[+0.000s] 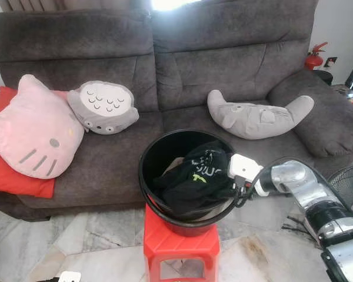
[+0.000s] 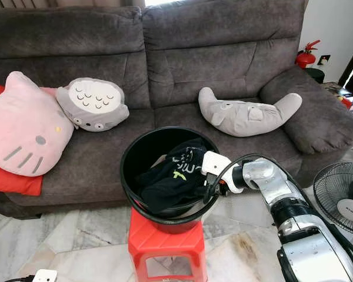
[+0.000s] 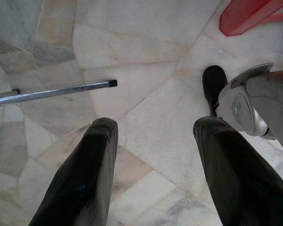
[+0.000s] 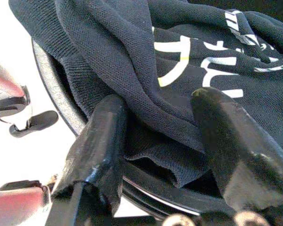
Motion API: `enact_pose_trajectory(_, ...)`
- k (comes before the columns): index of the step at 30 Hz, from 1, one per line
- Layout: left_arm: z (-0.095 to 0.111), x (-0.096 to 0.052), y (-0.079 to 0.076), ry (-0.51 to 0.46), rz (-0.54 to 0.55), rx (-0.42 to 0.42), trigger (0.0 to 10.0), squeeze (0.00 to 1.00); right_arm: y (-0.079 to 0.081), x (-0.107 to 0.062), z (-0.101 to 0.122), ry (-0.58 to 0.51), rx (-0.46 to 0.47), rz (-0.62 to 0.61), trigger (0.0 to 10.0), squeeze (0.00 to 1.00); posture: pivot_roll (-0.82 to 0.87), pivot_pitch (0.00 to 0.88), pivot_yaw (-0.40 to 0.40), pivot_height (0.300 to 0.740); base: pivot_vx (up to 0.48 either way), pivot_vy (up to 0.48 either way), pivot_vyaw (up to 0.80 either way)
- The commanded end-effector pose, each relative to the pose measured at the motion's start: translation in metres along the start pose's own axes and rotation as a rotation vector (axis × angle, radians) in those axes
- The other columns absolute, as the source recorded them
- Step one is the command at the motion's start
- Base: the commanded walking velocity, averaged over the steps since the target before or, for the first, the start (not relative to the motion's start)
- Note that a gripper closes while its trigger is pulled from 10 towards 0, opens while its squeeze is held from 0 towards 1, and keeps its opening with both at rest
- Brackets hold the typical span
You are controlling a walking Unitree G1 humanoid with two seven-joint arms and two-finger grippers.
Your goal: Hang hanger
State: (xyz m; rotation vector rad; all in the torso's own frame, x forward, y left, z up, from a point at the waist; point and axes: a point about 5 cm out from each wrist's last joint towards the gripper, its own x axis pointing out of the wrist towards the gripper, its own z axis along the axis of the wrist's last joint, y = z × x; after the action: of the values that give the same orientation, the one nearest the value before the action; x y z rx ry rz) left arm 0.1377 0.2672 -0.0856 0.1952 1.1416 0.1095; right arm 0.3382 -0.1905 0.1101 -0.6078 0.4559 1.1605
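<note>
Nothing has been hung yet, to judge by these frames, and no hanger can be made out anywhere; the job seems to be at its first step, getting something out of the bucket (image 1: 150, 161).

From the left, the head views show a red cushion (image 1: 12, 182) under a pink cat pillow (image 1: 32, 132), then a grey round plush (image 1: 103, 107), all on the dark grey sofa (image 1: 182, 64). In front of the sofa a red stool (image 1: 179, 247) carries the black bucket, which holds a black garment (image 1: 194, 176) with white print. Further right a grey crescent plush (image 1: 259, 114) lies on the seat, and a fan (image 2: 340, 197) stands on the floor by the sofa's right end.

The right gripper (image 4: 160, 127) reaches in over the bucket's right rim. Its wrist view gives what the head views cannot: the two fingers stand fairly wide, one on each side of a fold of the garment just above the rim, the cloth lying between them but not visibly pinched (whether a hanger is buried beneath cannot be told).

The left gripper (image 3: 155, 155) hangs idle, jaws wide apart and holding nothing. Its wrist view shows the marble floor (image 3: 146, 56), a metal rod (image 3: 56, 92) lying there, a corner of the stool and the robot's own foot (image 3: 213, 84).
</note>
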Motion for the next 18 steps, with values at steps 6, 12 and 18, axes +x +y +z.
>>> enact_pose_trajectory(6,-0.001,0.0,-0.001,0.001,0.0,-0.01,10.0,0.0,-0.001,0.002,0.005,-0.031,-0.004,0.008,0.0,0.0,-0.09,0.0,0.055,0.719,0.0,0.0,0.0)
enact_pose_trajectory(12,-0.001,0.0,-0.001,0.001,0.001,-0.011,10.0,0.0,-0.007,-0.001,0.009,-0.046,-0.01,-0.029,0.0,0.0,-0.09,0.0,0.055,0.719,0.0,0.0,0.0)
enact_pose_trajectory(18,-0.001,0.0,-0.001,0.001,0.002,-0.01,10.0,0.0,-0.018,-0.007,0.017,-0.066,-0.048,-0.137,0.0,0.0,-0.09,0.0,0.053,0.719,0.0,0.0,0.0)
